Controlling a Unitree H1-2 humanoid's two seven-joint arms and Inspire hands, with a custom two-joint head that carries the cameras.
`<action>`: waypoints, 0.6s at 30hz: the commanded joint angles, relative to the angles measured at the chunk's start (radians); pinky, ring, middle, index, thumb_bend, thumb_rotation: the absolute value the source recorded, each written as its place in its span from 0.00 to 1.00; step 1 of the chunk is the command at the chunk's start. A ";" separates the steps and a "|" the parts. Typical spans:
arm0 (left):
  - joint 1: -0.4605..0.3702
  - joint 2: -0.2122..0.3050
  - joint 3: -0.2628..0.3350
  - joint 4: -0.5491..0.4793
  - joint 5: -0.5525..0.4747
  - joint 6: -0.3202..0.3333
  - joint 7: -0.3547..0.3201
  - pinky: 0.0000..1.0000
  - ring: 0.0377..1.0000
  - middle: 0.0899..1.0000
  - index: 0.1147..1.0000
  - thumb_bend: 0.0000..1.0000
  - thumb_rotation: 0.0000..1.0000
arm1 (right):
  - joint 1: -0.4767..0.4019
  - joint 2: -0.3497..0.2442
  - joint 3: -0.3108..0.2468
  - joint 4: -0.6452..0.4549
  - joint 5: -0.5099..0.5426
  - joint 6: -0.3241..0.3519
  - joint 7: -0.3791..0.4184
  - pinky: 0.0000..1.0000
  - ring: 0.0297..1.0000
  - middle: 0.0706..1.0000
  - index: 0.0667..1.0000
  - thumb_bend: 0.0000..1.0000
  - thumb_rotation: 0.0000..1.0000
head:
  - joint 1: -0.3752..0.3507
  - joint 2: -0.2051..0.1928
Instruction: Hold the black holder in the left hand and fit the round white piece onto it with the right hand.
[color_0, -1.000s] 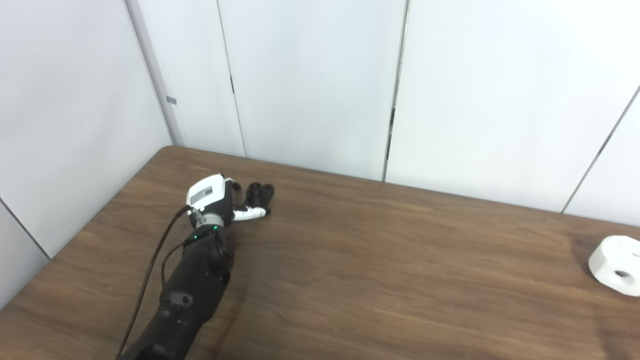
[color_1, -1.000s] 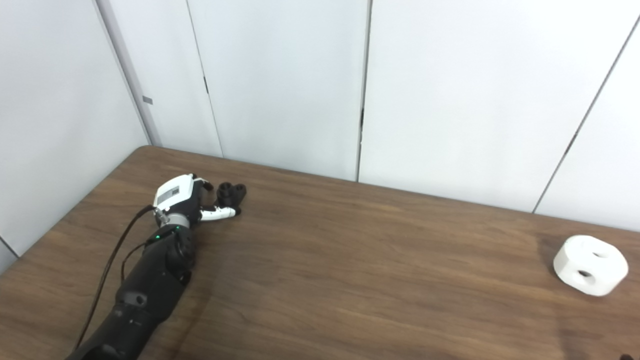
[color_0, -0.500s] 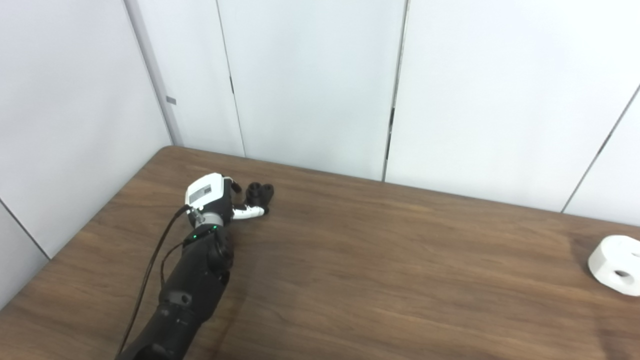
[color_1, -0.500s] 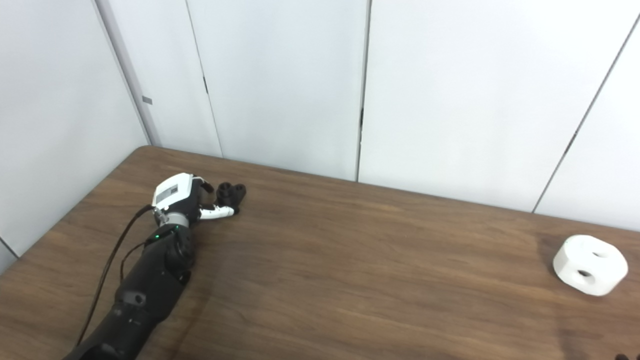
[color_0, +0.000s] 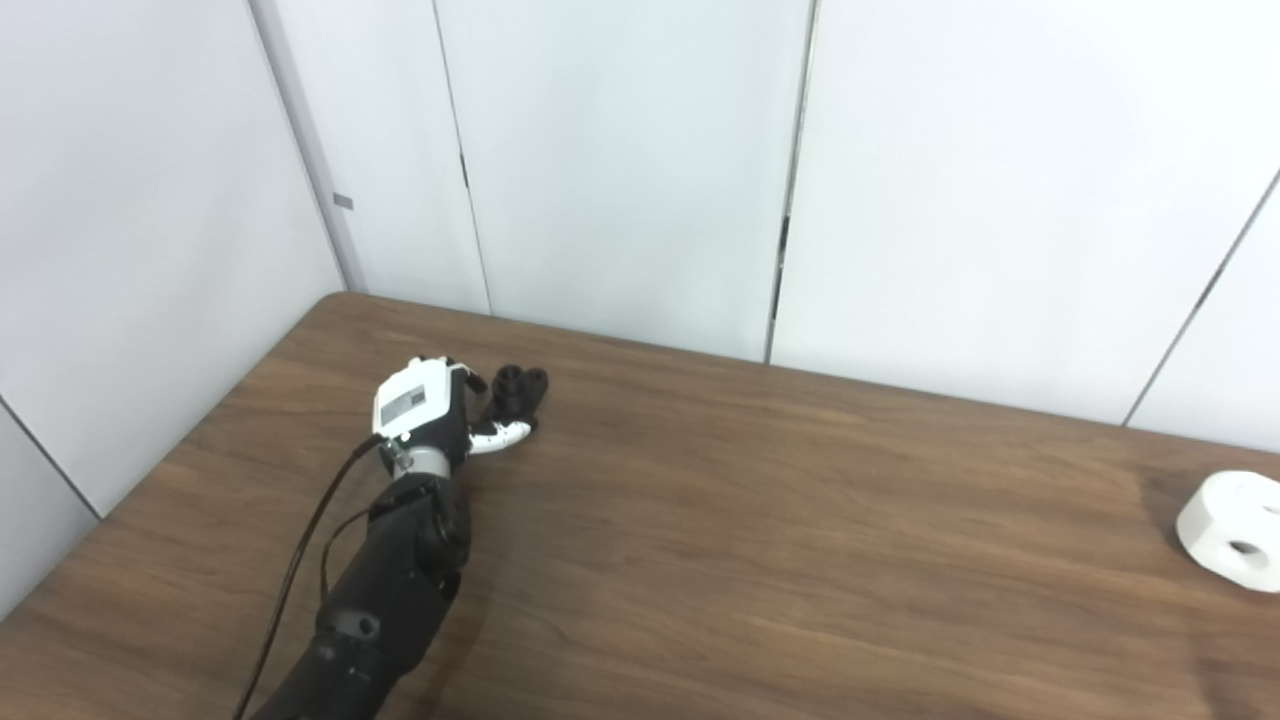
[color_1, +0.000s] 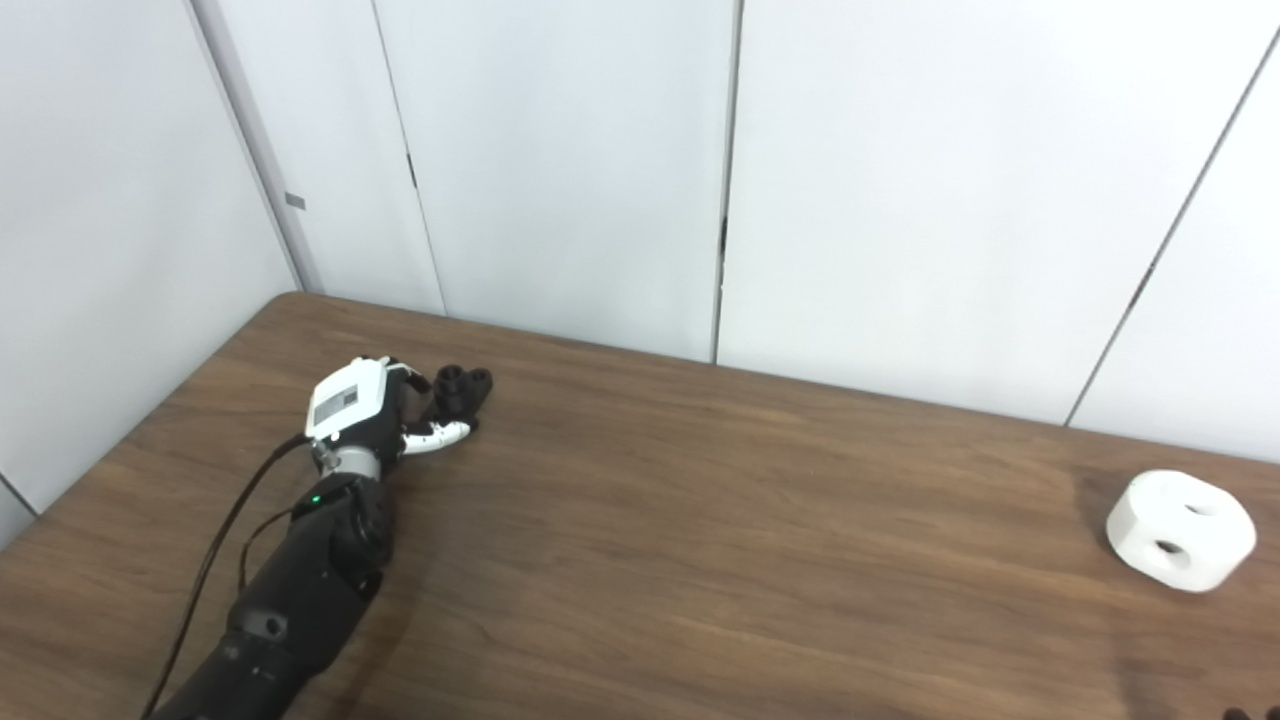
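one long brown wooden table (color_0: 760, 560) fills the lower half of the scene, backed by pale wall panels (color_0: 620, 170). the left arm (color_0: 385, 590), black and jointed with a cable along it, runs from the near left edge toward the far left part of the table. at the far right lies the round white piece (color_1: 1180, 530), a thick disc with one hole showing in its top face and another in its side, resting on the wood well apart from everything else. the left hand (color_0: 430, 415) has a white back plate and dark fingers; a small grey label sits on that plate, too blurred to read. the black holder (color_0: 520, 388) is the smallest thing here, a dark lump with two short round sockets on top, standing on the table at the far left. it lies just right of and beyond the left hand, with a white-tipped thumb (color_0: 503, 434) reaching under its near side and the fingers curled beside it. whether the hand actually grips the holder or only touches it i cannot tell. only dark fingertips of the right hand are visible, at the bottom right corner.
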 joint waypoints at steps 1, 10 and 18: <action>0.004 0.015 -0.015 0.001 -0.005 0.002 0.006 1.00 0.99 0.92 0.66 0.88 0.33 | 0.030 0.034 0.040 0.038 0.006 0.027 0.012 1.00 1.00 0.96 1.00 0.64 1.00 | 0.000 0.002; 0.008 0.014 -0.030 0.013 -0.014 0.010 0.029 1.00 0.99 0.91 0.65 0.88 0.35 | 0.030 0.034 0.041 0.036 0.000 0.030 0.012 1.00 1.00 0.95 1.00 0.64 1.00 | 0.000 0.004; 0.009 0.021 -0.033 0.022 -0.042 0.010 0.043 1.00 0.98 0.90 0.64 0.89 0.34 | 0.027 0.031 0.040 0.045 0.001 0.021 0.014 1.00 1.00 0.96 1.00 0.64 1.00 | -0.002 0.004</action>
